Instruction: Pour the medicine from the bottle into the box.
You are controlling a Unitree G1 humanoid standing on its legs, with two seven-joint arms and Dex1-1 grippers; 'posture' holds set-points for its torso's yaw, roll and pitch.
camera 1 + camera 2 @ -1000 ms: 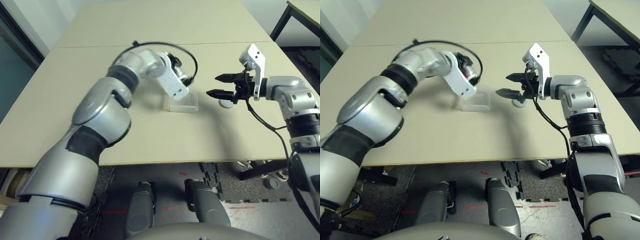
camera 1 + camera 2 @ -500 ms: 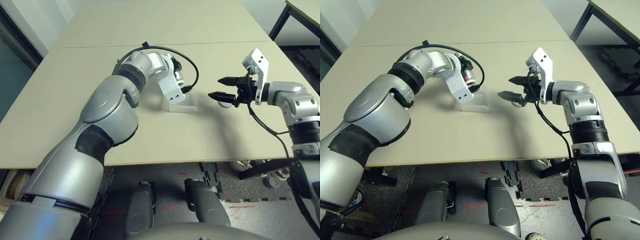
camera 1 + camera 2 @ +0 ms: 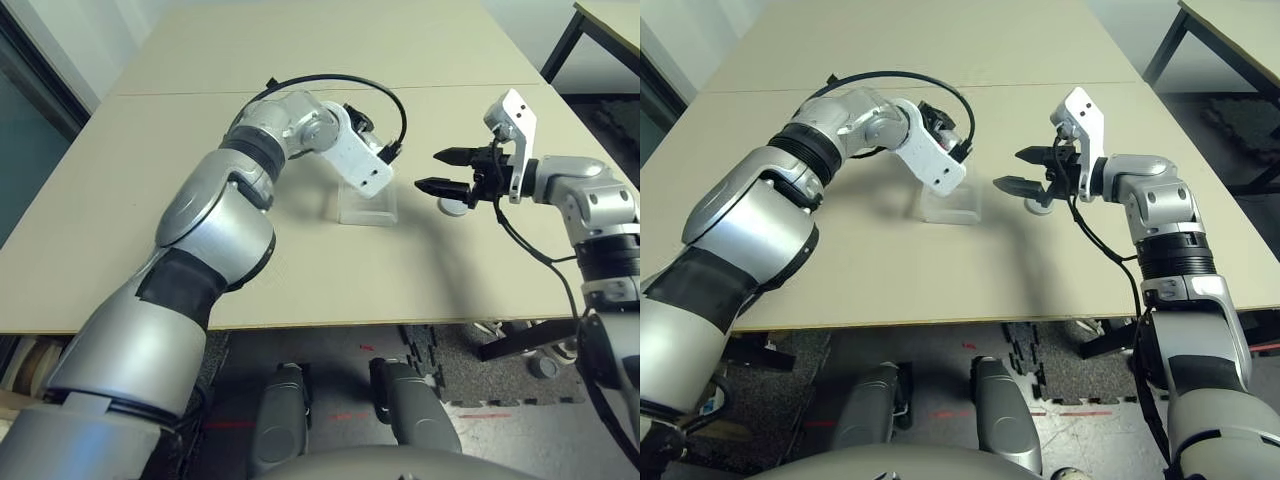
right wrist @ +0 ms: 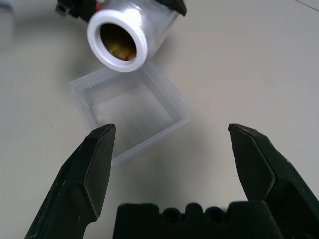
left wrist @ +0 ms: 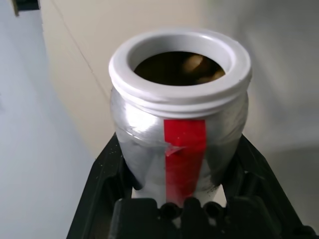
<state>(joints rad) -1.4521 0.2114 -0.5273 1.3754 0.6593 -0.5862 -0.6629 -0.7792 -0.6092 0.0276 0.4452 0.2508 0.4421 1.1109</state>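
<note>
Above box point(image 4: 130, 112), tilted bottle point(image 4: 130, 31)

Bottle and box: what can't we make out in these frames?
- Bottle: its base, hidden between the left pincer fingers in the left wrist view.
- Medicine: count unclear, dark inside the mouth.
- Box: part of its left side hidden by the right pincer finger in the right wrist view; any pills inside too small to tell.
</note>
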